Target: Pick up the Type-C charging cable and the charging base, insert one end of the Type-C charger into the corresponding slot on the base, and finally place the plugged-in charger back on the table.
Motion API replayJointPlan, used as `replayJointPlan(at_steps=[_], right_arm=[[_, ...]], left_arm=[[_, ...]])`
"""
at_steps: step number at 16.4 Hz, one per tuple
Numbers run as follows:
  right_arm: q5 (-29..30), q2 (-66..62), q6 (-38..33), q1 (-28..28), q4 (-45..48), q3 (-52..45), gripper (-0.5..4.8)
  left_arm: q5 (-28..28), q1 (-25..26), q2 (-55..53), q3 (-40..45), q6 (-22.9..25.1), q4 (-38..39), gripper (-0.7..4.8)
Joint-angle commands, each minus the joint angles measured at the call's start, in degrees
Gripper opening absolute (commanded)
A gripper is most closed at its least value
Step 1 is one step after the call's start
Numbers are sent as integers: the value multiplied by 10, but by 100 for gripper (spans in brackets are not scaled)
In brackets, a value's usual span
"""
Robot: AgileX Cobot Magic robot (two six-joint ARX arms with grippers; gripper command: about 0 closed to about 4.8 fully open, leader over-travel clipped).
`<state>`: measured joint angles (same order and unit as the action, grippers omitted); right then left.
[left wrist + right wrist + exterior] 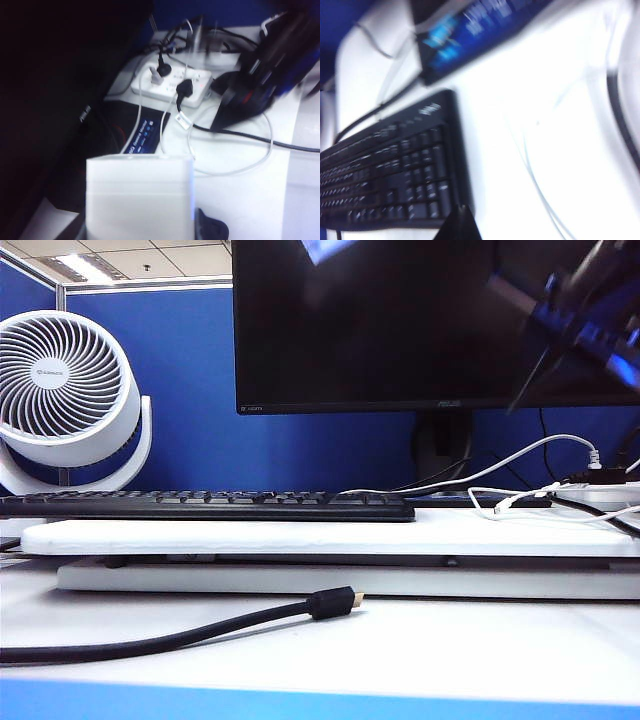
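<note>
Left gripper [150, 220] holds one smooth white plastic block, the charging base [139, 197], between its jaws, above the white table [240, 200] by the power strip [170, 82] with three plugs in it. Right gripper [459, 225], closed with only a dark fingertip wedge showing, hangs over the end of one black matte keyboard [395, 170]; nothing visible in it. One thin, glossy Type-C charging cable [250, 160] lies looped on the table near the strip. One thick black gold-tipped cable [200, 630] curves across the front
</note>
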<state>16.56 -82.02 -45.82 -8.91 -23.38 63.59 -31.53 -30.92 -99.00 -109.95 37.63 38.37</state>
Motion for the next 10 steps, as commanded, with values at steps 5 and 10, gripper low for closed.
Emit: replayJointPlan(at_steps=[5,10], right_arm=[[4,-73,-56,-1,112,3,193],[-82,-75,-58,-7,111,3,193]], left_arm=[[-6,0,24,-4,-12,-3,111],[-7,0,24,-4,-12,5,111]])
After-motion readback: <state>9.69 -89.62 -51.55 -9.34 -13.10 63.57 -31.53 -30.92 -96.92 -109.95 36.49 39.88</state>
